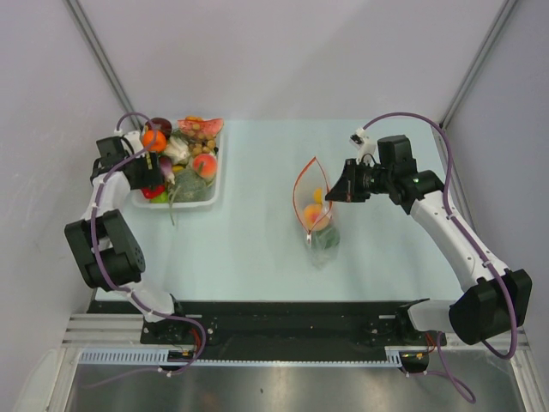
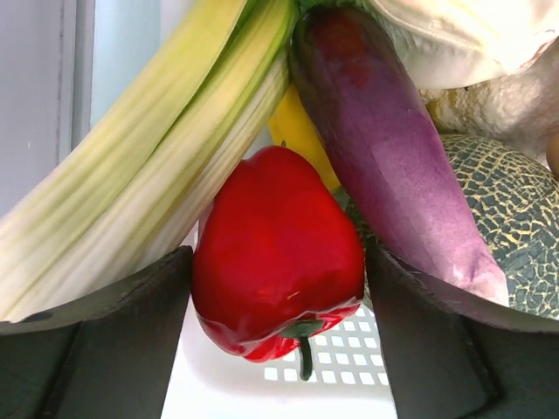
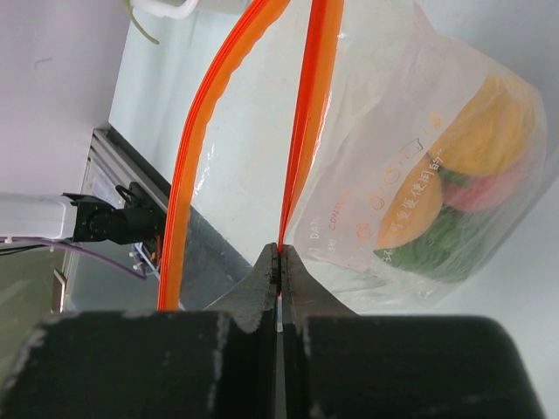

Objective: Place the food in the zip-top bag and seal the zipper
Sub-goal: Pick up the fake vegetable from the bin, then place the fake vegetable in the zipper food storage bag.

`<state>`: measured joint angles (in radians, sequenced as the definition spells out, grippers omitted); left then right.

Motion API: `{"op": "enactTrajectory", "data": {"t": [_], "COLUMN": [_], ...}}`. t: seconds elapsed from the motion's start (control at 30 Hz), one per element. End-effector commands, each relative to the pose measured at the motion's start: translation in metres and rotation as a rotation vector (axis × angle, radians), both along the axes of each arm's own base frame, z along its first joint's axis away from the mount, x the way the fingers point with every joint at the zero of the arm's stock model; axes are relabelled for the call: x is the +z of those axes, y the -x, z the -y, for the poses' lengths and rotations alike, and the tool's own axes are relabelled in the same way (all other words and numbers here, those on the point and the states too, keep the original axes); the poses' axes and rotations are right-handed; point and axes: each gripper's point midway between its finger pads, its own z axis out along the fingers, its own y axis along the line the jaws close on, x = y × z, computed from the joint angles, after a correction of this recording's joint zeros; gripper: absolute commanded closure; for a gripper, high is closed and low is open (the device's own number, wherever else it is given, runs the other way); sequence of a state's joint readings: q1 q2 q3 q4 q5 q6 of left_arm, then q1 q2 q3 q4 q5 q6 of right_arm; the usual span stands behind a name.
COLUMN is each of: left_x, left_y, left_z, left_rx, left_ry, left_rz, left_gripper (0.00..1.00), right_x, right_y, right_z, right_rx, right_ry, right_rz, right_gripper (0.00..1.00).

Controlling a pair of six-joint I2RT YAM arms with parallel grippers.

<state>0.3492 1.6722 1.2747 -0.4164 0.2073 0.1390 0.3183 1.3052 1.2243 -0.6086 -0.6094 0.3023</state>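
Note:
A red toy pepper (image 2: pixel 275 236) lies at the near left corner of the clear tray (image 1: pixel 219 176), where it also shows in the top view (image 1: pixel 153 194). My left gripper (image 2: pixel 278 262) is closing on it, with a finger (image 2: pixel 131 332) against each side. The zip-top bag (image 1: pixel 319 225) lies mid-table with its mouth open. It holds an orange-yellow piece (image 1: pixel 314 215) and a green one (image 1: pixel 324 239). My right gripper (image 1: pixel 336 190) is shut on one lip of the orange zipper (image 3: pixel 306 113). The other lip (image 3: pixel 210 113) bows away to the left.
The tray holds several more foods: a purple eggplant (image 2: pixel 384 148), a pale green leek (image 2: pixel 148 166), a netted melon (image 2: pixel 502 227), an orange (image 1: pixel 154 139), a peach (image 1: pixel 204 163) and a watermelon slice (image 1: pixel 202 127). A black rail (image 1: pixel 274 319) runs along the table's near edge.

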Motion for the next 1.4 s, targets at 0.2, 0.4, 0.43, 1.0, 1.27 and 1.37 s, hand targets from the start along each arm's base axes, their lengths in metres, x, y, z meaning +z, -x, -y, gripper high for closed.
{"op": "enactTrajectory", "data": {"t": [0.2,0.4,0.43,1.0,1.27,1.37], "left_x": [0.035,0.072,0.076,0.229,0.191,0.166], "left_y": [0.012,0.048,0.053,0.136,0.134,0.132], "left_z": [0.005,0.015,0.019,0.338,0.445,0.462], "left_rx": [-0.006,-0.002,-0.01,-0.931,-1.086,-1.081], "left_ry": [-0.032,-0.05,-0.046,0.267,0.322,0.315], "left_rz": [0.055,0.073,0.076,0.341,0.211,0.141], "left_gripper": [0.47,0.59,0.59,0.62,0.64,0.64], "right_x": [0.013,0.015,0.015,0.016,0.021,0.023], "right_y": [-0.004,-0.005,-0.004,0.003,0.006,0.004], "right_z": [0.001,0.001,0.001,0.001,0.002,0.004], "right_rx": [-0.004,-0.004,-0.001,0.012,0.016,0.005], "right_ry": [-0.011,-0.01,-0.009,-0.016,-0.023,-0.027], "right_rz": [0.052,0.067,0.067,0.074,0.081,0.084], "right_gripper": [1.0,1.0,1.0,1.0,1.0,1.0]}}
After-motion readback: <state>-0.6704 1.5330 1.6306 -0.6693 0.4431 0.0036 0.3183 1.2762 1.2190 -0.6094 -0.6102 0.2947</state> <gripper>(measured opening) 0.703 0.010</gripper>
